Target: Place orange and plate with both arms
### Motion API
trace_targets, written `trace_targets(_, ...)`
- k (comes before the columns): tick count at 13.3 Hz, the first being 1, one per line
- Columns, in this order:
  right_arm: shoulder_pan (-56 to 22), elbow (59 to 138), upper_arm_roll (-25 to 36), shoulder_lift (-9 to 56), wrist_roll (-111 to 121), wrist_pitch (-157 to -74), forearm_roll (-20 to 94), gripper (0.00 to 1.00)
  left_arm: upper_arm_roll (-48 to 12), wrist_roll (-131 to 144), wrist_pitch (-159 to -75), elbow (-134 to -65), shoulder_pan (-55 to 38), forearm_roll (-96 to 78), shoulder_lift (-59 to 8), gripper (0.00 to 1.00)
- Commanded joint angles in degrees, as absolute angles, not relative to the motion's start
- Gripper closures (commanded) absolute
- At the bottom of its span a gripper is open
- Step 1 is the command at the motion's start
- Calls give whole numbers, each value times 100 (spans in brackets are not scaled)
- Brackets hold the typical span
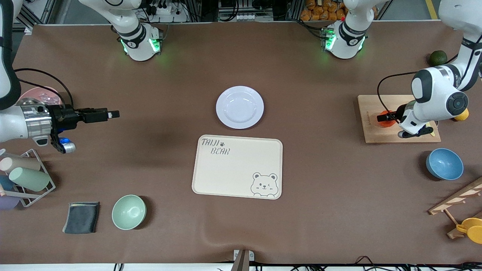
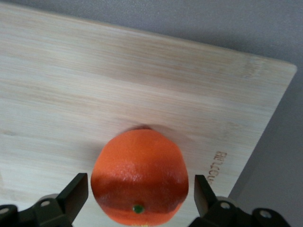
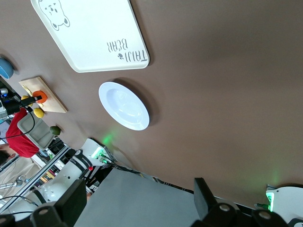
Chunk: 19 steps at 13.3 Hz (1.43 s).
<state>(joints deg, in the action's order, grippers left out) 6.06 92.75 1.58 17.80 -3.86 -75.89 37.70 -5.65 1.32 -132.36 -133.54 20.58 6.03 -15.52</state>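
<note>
CENTRE: bare brown table point(image 1: 320, 169) all round the round pale lavender plate point(image 1: 240, 107) and cream rectangular bear tray point(image 1: 237, 166), which lie just apart | RIGHT OF FRAME: left gripper point(image 1: 385, 117) low over wooden cutting board point(image 1: 371, 130), small red-orange orange point(image 2: 139, 175) between its jaws, narrow gaps either side | LEFT EDGE: wire cup rack point(image 1: 26, 180) under right gripper point(image 1: 113, 114)
</note>
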Motion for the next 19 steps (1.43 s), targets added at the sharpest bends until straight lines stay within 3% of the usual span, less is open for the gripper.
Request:
trace_targets(1, 606, 9359, 158, 1775, -510, -7567, 4129, 0, -589, 132, -13333, -13298, 2118, 747, -1687, 53)
trace_targets(4, 449, 9693, 158, 1784, -492, -7822, 4342, 0, -633, 97, -13272, -13166, 2118, 756, -1557, 83)
trace_targets(6, 457, 9721, 158, 1749, -265, -7927, 4351, 0, -920, 219, -13062, -12965, 2048, 721, -1415, 91)
trace_targets(10, 624, 9982, 158, 1740, 921, -8128, 4508, 0, -2527, 1552, -11605, -11718, 2030, 659, -1485, 93)
trace_targets(13, 502, 10519, 158, 1714, 1239, -8674, 4842, 0, -3417, 2947, -11276, -11225, 1830, 300, -1695, 92)
trace_targets(16, 291, 10975, 141, 1670, 1257, -9042, 4939, 0, -3507, 4679, -11276, -10890, 725, 255, -2064, 92)
trace_targets(19, -192, 11582, 141, 1477, 1669, -9928, 5273, 0, -3507, 6069, -11565, -10600, -209, 246, -2591, 91)
